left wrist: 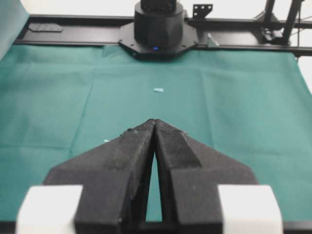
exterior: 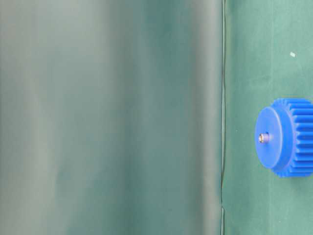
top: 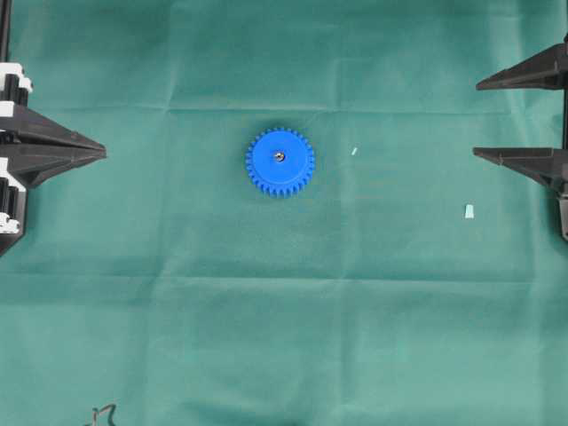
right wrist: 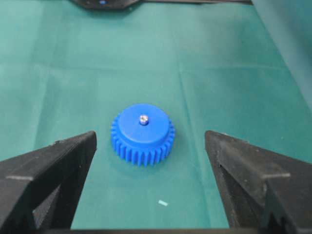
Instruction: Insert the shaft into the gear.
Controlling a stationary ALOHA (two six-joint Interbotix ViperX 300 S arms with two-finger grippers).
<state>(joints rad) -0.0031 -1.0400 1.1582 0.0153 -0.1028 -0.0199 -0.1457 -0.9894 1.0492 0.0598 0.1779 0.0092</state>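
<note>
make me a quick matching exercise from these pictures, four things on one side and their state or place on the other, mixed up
1. shaft
2. gear
3. left gripper
4. right gripper

A. shut, holding nothing
B. lying flat on the green cloth
C. open wide, holding nothing
D. standing in the hub's centre hole

Pairs: 1-D, 2-B, 3-A, 4-C

A round bright blue plastic gear [right wrist: 142,133] looks smooth and faintly satiny. The tiny silver-grey metal shaft [right wrist: 143,119] glints. Matt, creased green cloth [top: 266,311] covers the desk. Both black claws' fingers [left wrist: 134,161] look matt, grainy plastic.
</note>
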